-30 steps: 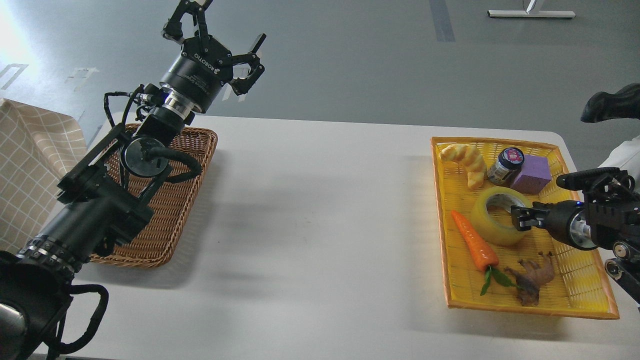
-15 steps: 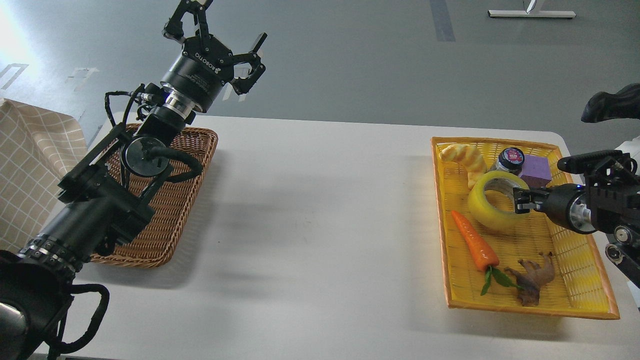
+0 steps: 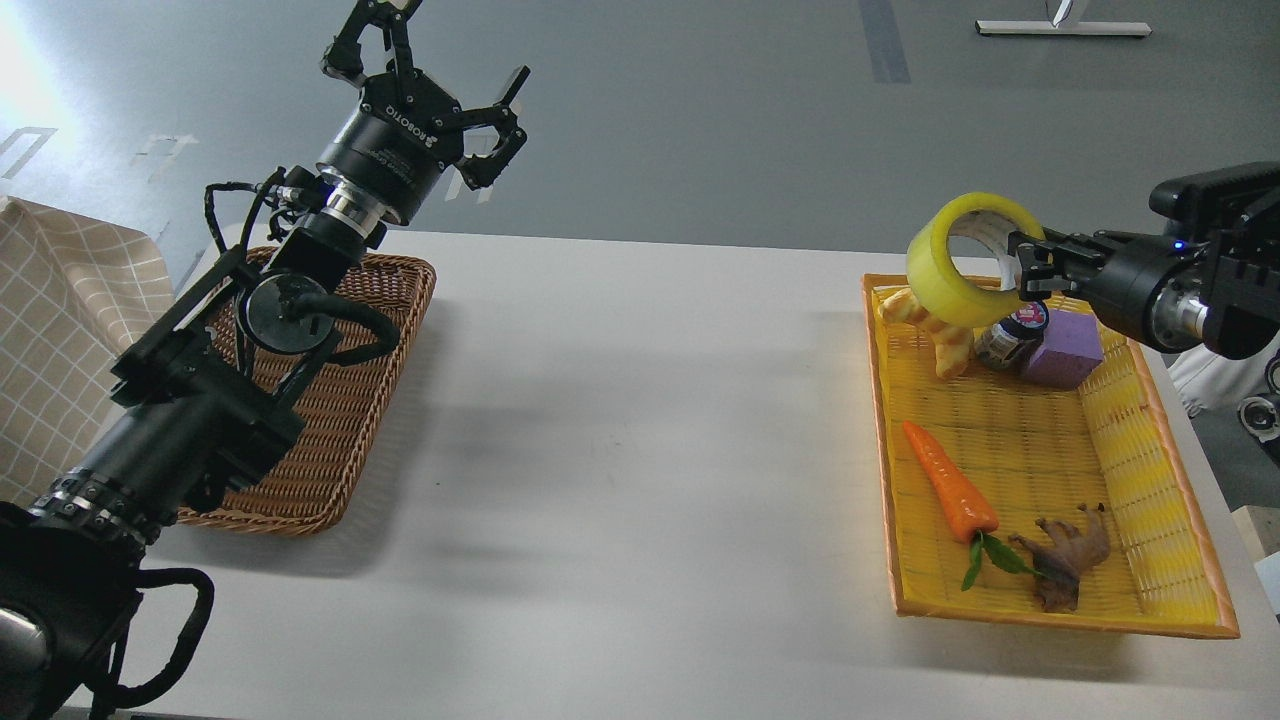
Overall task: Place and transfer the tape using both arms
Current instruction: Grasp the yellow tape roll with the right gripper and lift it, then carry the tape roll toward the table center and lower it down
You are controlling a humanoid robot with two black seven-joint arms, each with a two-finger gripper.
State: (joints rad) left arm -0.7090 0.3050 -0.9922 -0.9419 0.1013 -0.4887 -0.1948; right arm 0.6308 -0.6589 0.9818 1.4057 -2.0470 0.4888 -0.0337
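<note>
The right gripper (image 3: pixel 1032 272) is clamped on the rim of the wide ring-shaped roll of translucent yellowish packing tape (image 3: pixel 968 262), one finger inside the grey-white core and the rest outside, and holds it in the air above the far left corner of the yellow woven plastic tray (image 3: pixel 1160 470), clear of everything lying in it. The step in hand appears to be the carry out of the tray toward the middle, ahead of a set-down or a handover. The left gripper (image 3: pixel 432 85) hangs high over the far edge of the white table (image 3: pixel 620 450), its fingers spread wide and holding nothing, above the far end of the brown wicker basket (image 3: pixel 345 400). The next move likely calls for swinging the roll leftward past the tray's raised rim. Under the roll lie a pale croissant-shaped piece (image 3: pixel 935 325), a small dark-lidded jar (image 3: pixel 1010 335) and a purple block (image 3: pixel 1065 350), so dropping early risks a knock. The bare table between basket and tray gives wide open room. An orange toy carrot (image 3: pixel 945 485) and a brown animal figure (image 3: pixel 1070 555) lie nearer, out of the path.
</note>
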